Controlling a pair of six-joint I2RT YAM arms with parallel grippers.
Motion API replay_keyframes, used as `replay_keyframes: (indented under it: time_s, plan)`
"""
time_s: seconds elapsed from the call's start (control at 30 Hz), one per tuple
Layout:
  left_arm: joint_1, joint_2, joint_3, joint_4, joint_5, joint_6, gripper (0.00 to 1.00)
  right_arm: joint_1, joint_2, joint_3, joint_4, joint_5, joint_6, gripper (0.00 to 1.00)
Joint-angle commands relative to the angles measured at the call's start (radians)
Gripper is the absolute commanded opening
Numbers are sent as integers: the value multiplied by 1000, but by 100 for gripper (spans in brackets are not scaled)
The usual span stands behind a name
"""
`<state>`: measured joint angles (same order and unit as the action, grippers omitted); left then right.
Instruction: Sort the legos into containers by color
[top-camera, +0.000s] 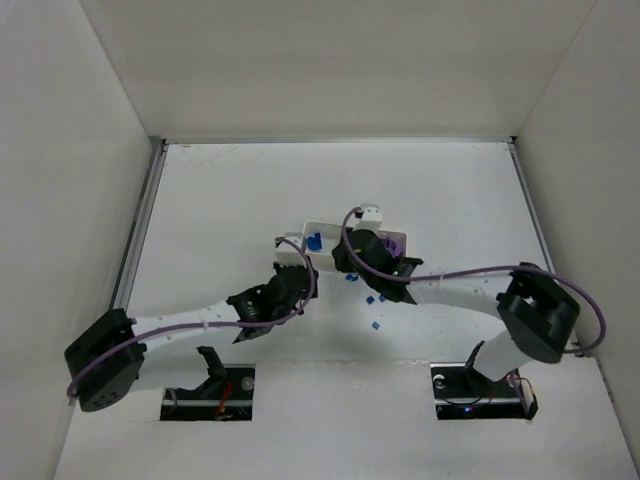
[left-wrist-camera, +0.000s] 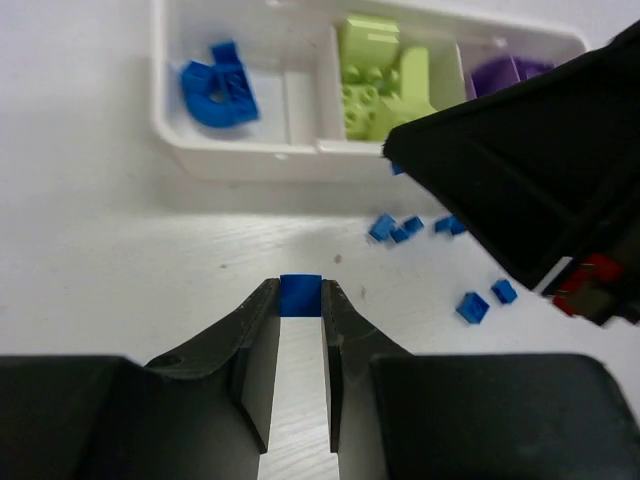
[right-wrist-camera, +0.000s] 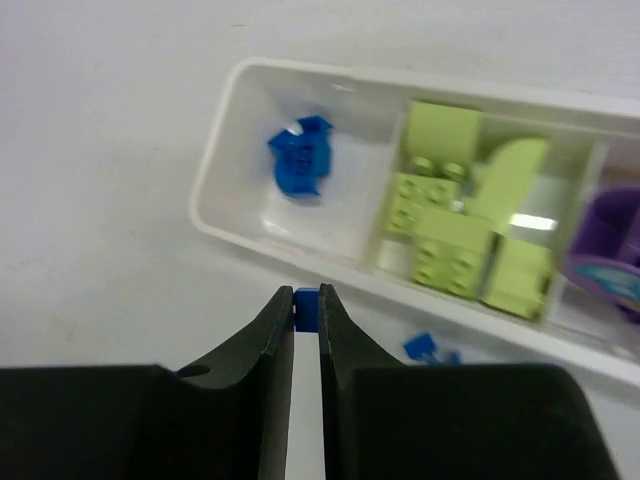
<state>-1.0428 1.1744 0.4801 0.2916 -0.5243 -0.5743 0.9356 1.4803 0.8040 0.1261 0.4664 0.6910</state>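
The white three-compartment tray (left-wrist-camera: 240, 160) holds a round blue piece (left-wrist-camera: 215, 85) on the left, lime-green blocks (left-wrist-camera: 380, 85) in the middle and a purple block (left-wrist-camera: 500, 75) on the right. My left gripper (left-wrist-camera: 300, 292) is shut on a tiny blue cube (left-wrist-camera: 300, 296), low over the table just in front of the tray. My right gripper (right-wrist-camera: 306, 298) is shut on another tiny blue cube (right-wrist-camera: 307, 308) at the tray's near rim (right-wrist-camera: 215, 200). The blue piece (right-wrist-camera: 300, 158), green blocks (right-wrist-camera: 455, 220) and purple block (right-wrist-camera: 610, 235) also show there. In the top view both grippers (top-camera: 297, 268) (top-camera: 345, 266) meet at the tray (top-camera: 318, 226).
Several loose blue cubes (left-wrist-camera: 395, 228) (left-wrist-camera: 472, 307) lie on the table in front of the tray, also in the top view (top-camera: 377, 325). The right gripper's black body (left-wrist-camera: 520, 190) fills the right of the left wrist view, close beside my left fingers. White walls enclose the table.
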Motion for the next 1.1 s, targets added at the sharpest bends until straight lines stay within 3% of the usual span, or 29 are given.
replay_keyframes:
  time_s: [0.0,0.2,0.37,0.47,0.57,0.77,1.07]
  plan:
    - [63,-117,-47,-68,1,-36,18,-4,127,147,87,-69,-57,17]
    - [168,-249,-78,-109,49,-32,18,-31,279,303,64,-72,-111,19]
    - [209,-260,-57,-109,81,-24,18,-45,276,328,49,-29,-114,43]
    - [215,-233,-29,-97,89,-19,18,-42,238,307,47,-6,-120,48]
    - [214,-182,6,-72,93,-6,18,-41,193,265,47,-2,-120,45]
    - [215,-44,116,-39,109,31,19,-28,11,77,61,25,-85,26]
    - [250,198,258,7,121,76,21,56,-227,-181,-2,75,4,31]
